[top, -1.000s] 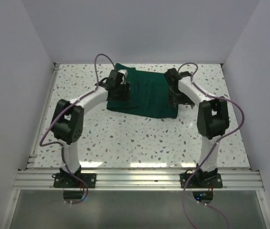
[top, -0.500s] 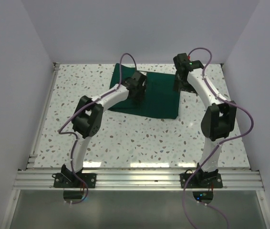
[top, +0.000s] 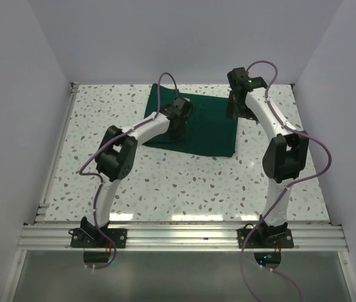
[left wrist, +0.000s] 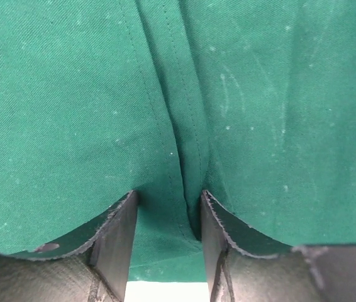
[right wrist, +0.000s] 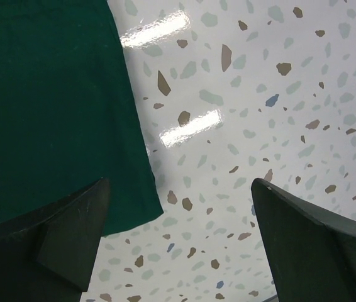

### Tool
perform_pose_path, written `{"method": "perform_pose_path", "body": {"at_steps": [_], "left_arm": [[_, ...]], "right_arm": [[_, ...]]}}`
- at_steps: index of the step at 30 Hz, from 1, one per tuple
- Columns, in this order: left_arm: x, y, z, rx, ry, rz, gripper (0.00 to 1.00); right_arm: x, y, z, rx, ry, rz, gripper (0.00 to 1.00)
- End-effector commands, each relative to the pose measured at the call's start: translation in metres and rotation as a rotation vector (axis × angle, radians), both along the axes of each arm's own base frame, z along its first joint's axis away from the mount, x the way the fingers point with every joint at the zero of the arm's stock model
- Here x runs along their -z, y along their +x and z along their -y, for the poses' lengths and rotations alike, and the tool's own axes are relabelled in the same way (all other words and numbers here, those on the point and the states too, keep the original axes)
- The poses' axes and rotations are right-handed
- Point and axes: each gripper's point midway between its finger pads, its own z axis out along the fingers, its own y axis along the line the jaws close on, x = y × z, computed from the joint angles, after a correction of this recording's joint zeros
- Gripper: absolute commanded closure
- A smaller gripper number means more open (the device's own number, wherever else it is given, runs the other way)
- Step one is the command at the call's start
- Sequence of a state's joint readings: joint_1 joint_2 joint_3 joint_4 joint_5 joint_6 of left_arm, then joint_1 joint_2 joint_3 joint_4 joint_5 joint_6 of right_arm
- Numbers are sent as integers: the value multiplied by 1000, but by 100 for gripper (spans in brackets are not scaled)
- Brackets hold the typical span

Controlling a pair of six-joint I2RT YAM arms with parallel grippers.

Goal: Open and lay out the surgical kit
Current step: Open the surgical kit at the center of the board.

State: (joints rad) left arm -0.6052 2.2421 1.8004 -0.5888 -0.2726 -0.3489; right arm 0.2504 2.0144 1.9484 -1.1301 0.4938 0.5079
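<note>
**A:** What has moved since 1 second ago?

**B:** Both arms. The left hand [top: 177, 129] has gone from the 9 o'clock edge of the surgical kit [top: 209, 133] in toward its middle. The right hand [top: 236, 112] has swung from the 3 o'clock edge up to the 2 o'clock corner.

**A:** Where does the kit lie?

**B:** At 12 o'clock on the speckled surface [top: 165, 182], a dark green cloth lying flat in a rough rectangle.

**A:** How does the left hand [left wrist: 168, 233] stand?

**B:** Its fingers [left wrist: 116, 242] are about half apart and down on the cloth, 1 on each side of a stitched fold [left wrist: 187, 145]. The fold runs close against the finger at 3 o'clock. Cloth shows in the gap, and I see no firm pinch on it.

**A:** And the right hand [right wrist: 181, 189]?

**B:** It is spread wide and holds nothing. In its wrist view the finger at 9 o'clock hangs over the cloth's corner. The finger at 3 o'clock hangs over bare surface [right wrist: 260, 94].
</note>
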Motion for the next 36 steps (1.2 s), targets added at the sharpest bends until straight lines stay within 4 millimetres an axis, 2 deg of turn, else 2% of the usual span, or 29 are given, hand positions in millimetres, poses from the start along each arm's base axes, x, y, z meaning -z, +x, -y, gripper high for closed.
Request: {"method": "perform_pose_path", "body": {"at_steps": [1,2,5,6,7,8,10,11,12,13,14,15,16,17,18,19,20,21,22,23,24,25,26,27,28,30,36], "left_arm": [[-1,3,4,40,-4,1,52],[-1,5,6,48,-8,4,52],[4,6,10,62,-11,-12,74],[10,6,11,67,-6,-25,100],[11,5,10,69,4,-38,100],[2,9,12,73,2,-23,100],[-26,16,7,57,3,33,100],[-41,23,-2,34,-4,60,100],[-71,26,-10,17,-27,104,100],[-85,35,-37,-45,-33,123,100],[-93,36,-55,-99,-49,125,100],[-118,35,-75,-145,-83,148,100],[-125,44,-118,-240,-103,155,100],[-120,38,-141,-299,-124,133,100],[-139,41,-183,-385,-161,172,96],[-126,31,-204,-431,-159,142,90],[-135,28,-223,-467,-169,174,85],[-115,16,-253,-530,-146,134,77],[-108,10,-266,-555,-137,120,62],[-88,-6,-282,-585,-123,64,49],[-87,-7,-287,-595,-125,60,49],[-62,-24,-287,-600,-103,-7,37],[-50,-34,-302,-643,-86,-38,29],[-30,-52,-308,-667,-71,-96,22],[-22,-60,-310,-681,-70,-120,15],[-10,-76,-310,-688,-72,-152,11],[-29,-79,-303,-656,-114,-107,12]], "right_arm": [[-11,6,-3,6,21,30,2],[-12,7,-3,5,22,30,2],[-8,7,-4,2,24,19,2],[-8,7,-4,3,22,18,2],[-8,8,-4,1,21,19,2],[-8,8,-4,1,21,19,2],[-7,11,-3,0,17,20,1],[-8,12,-4,-3,20,22,2],[-11,16,-6,-10,23,32,2],[-8,20,-8,-16,27,29,2],[-7,24,-9,-21,32,33,2],[-10,29,-16,-40,58,46,2],[-10,33,-18,-51,70,52,2],[-5,40,-24,-67,90,56,2],[-7,46,-31,-89,119,67,2],[1,51,-35,-95,128,58,2],[-2,57,-38,-100,144,75,2],[2,59,-42,-108,161,69,2],[9,63,-46,-113,172,60,2],[9,68,-50,-120,190,67,2],[11,69,-51,-121,193,66,2],[13,72,-52,-121,197,67,2],[18,74,-54,-125,198,61,1],[20,75,-54,-124,202,59,2],[24,76,-55,-128,201,57,2],[31,78,-54,-133,191,45,2],[45,91,-34,-97,143,43,2]]}}
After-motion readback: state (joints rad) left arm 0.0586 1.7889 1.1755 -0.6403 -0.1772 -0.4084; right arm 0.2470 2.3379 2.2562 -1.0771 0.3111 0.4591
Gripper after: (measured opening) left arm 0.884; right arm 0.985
